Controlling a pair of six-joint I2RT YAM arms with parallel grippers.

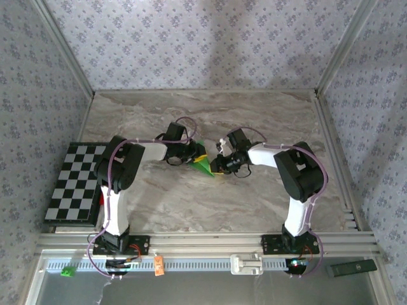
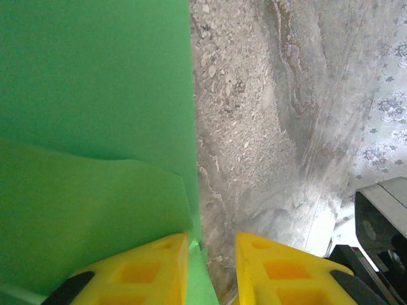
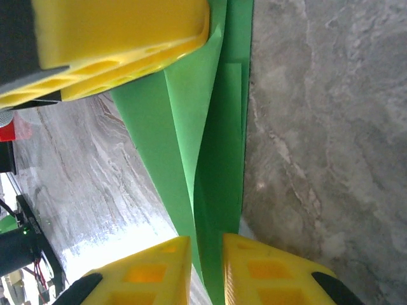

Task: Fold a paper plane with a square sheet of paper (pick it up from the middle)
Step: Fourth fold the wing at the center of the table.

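Observation:
The square sheet of paper (image 1: 203, 164) is bright green and folded into a narrow pointed shape at the middle of the marble table (image 1: 254, 114). My left gripper (image 1: 189, 157) meets it from the left and my right gripper (image 1: 220, 164) from the right. In the left wrist view the paper (image 2: 95, 95) has a layered flap. Its edge runs into the left gripper (image 2: 212, 244), whose jaws stand apart, and touches one finger. In the right wrist view the creased paper (image 3: 216, 159) stands between the slightly parted jaws of the right gripper (image 3: 206, 244). The left gripper's finger (image 3: 121, 38) rests on its far end.
A black-and-white checkered board (image 1: 75, 181) lies at the table's left edge. A tiny green cube (image 1: 66, 272), an orange tag (image 1: 159, 264) and a black bar (image 1: 351, 267) sit along the front rail. Patterned walls close in the back and both sides.

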